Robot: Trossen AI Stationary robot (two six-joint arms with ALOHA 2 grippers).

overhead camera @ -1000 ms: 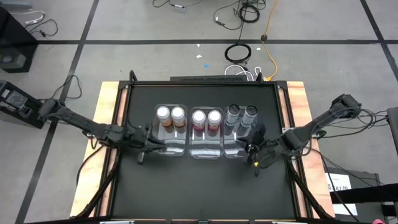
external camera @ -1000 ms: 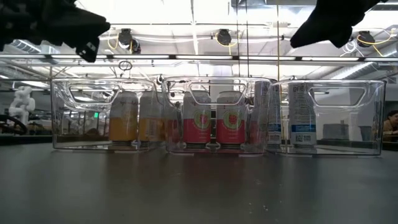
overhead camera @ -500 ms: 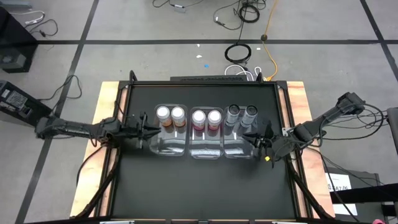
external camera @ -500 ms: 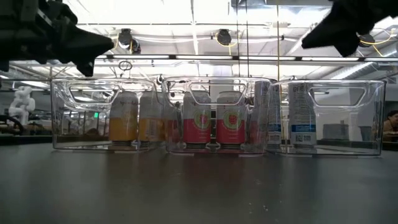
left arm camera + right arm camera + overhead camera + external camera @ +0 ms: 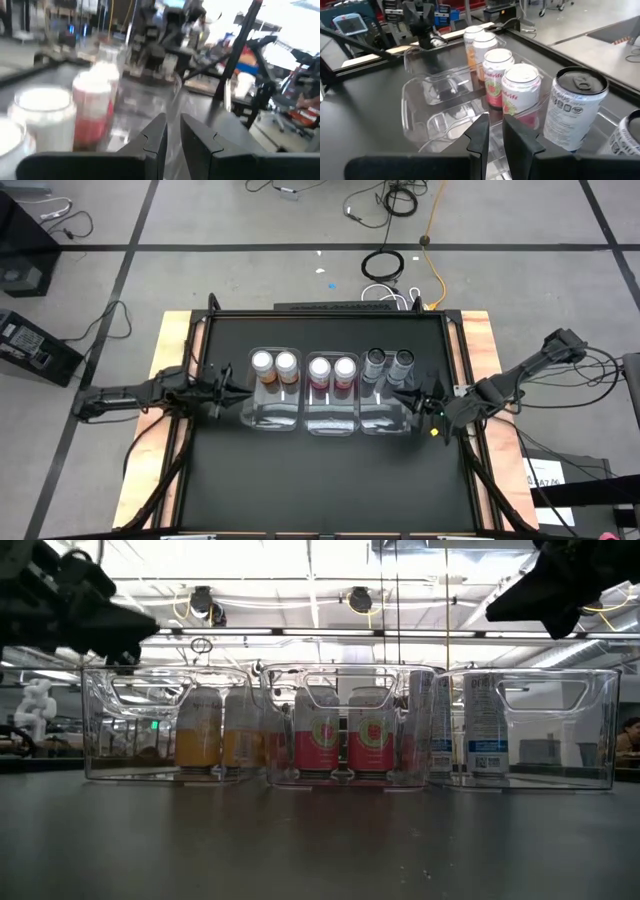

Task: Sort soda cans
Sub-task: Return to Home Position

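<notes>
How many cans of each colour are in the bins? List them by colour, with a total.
Orange-bodied soda cans with silvery tops: 2
Pink-red-bodied soda cans: 2
Grey-silver soda cans: 2
Total: 6

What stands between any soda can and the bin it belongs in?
Nothing visible: no can is outside. The orange cans sit in the left bin, pink cans in the centre bin, grey cans in the right bin. Left end effector and right end effector hold nothing.
</notes>
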